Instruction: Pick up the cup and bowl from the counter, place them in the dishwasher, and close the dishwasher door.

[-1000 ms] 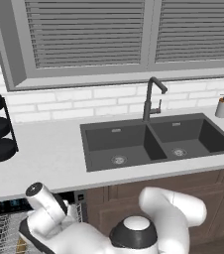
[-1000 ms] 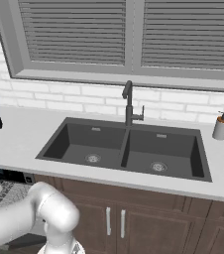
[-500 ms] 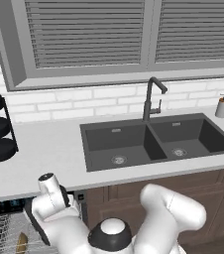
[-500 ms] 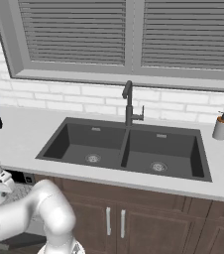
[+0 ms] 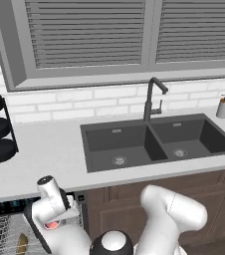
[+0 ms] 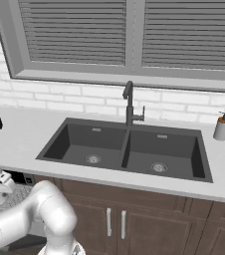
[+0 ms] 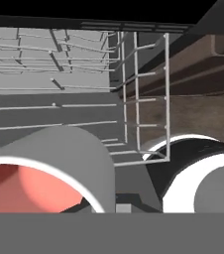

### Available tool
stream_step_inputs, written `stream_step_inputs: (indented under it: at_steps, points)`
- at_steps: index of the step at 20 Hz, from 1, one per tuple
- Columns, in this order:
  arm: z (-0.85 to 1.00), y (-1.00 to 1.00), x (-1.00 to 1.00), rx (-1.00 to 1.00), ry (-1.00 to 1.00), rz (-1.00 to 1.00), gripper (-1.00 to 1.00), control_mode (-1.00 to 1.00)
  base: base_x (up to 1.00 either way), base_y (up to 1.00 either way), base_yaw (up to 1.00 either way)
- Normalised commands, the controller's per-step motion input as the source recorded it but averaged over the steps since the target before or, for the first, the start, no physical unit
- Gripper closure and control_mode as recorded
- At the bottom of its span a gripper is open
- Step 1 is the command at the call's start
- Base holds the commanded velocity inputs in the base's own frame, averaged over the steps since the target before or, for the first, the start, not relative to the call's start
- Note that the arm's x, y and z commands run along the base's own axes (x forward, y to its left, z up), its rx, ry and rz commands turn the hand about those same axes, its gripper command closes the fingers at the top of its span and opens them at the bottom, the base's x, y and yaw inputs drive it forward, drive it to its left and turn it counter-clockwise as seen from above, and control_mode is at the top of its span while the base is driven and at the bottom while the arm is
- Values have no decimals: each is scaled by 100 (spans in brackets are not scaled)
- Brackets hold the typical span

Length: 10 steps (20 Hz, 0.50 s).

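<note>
Dishwasher [image 7: 84, 74] rack — cup [image 7: 49, 168] cut off

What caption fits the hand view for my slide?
White cup with coral inside, close to the camera, in front of the dishwasher's wire rack.

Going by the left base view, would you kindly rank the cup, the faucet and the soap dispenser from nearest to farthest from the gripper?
1. The cup, at the gripper, low left over the dishwasher rack.
2. The faucet, behind the sink, centre.
3. The soap dispenser, far right on the counter.
</note>
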Motion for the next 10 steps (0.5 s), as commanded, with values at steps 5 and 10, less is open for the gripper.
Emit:
stream_step_inputs:
  at_steps: [5,10]
  points:
    - [-36,0,6,0,-15,0,100,-100,0,0,0]
    - [-34,7,0,0,-11,1,100,-100,0,0,0]
